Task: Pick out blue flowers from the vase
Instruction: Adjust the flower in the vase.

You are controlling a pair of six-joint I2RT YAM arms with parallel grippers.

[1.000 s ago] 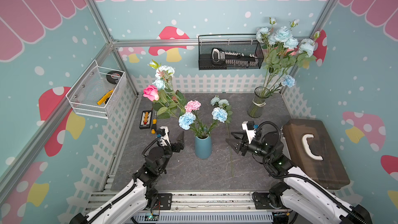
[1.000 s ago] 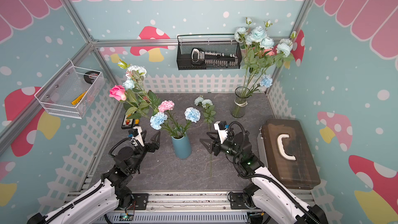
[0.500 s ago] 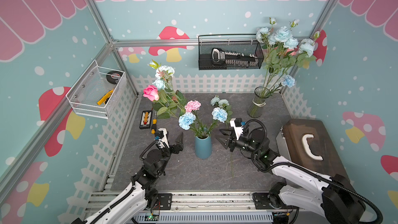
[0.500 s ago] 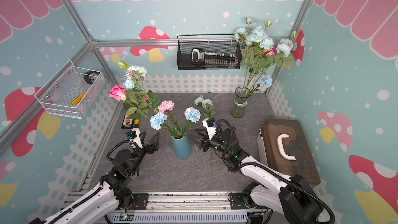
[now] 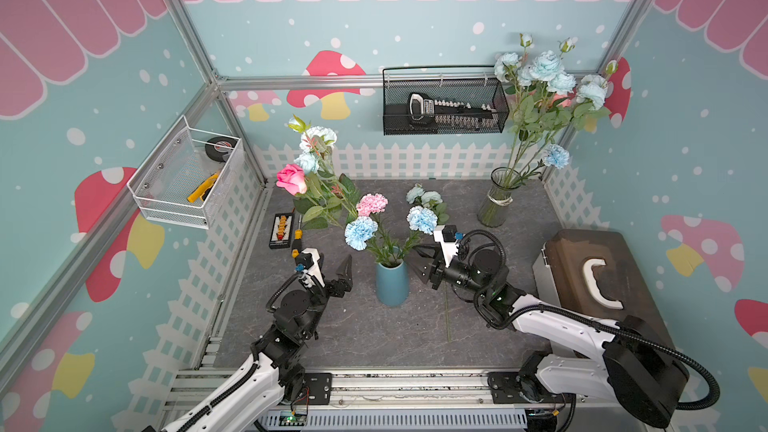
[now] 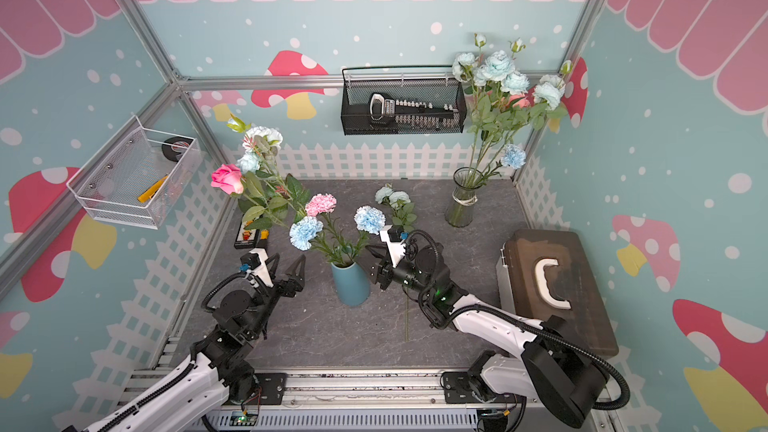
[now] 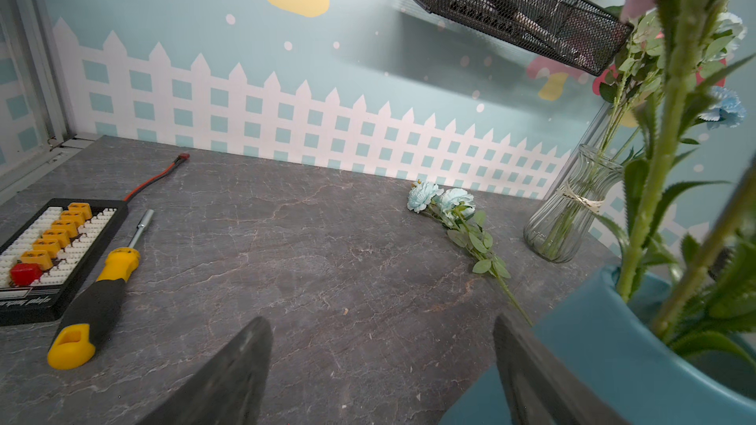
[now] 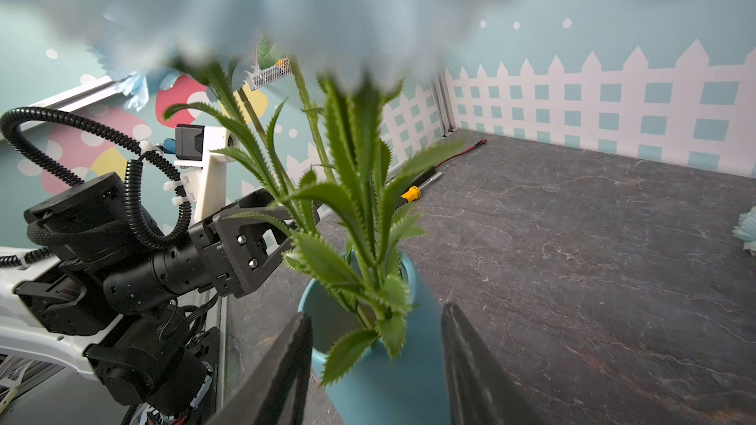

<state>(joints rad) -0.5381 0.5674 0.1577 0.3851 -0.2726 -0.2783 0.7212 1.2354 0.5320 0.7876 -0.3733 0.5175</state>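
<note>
The teal vase (image 5: pixel 392 284) (image 6: pixel 351 288) stands mid-table and holds two blue flowers (image 5: pixel 360 232) (image 5: pixel 422 219), a pink carnation (image 5: pixel 371 203) and a leaning pink rose spray (image 5: pixel 293 178). Another blue flower (image 5: pixel 424 197) (image 7: pixel 442 198) lies on the table behind it. My right gripper (image 5: pixel 415 261) (image 8: pixel 376 316) is open at the vase's right side. Its jaws point at the vase neck (image 8: pixel 388 386) and the leafy stems (image 8: pixel 368 239), with neither yet between them. My left gripper (image 5: pixel 334 263) (image 7: pixel 378 333) is open and empty just left of the vase (image 7: pixel 605 361).
A glass vase (image 5: pixel 496 201) with more blue blooms stands back right. A brown box (image 5: pixel 602 276) sits at the right edge. A yellow screwdriver (image 5: pixel 296 236) and a connector board (image 5: pixel 280 228) lie at the left. Wire baskets (image 5: pixel 444 105) (image 5: pixel 187 176) hang on the walls.
My right gripper has moved left up to the vase, and its jaws have narrowed a little. The left arm has barely moved.
</note>
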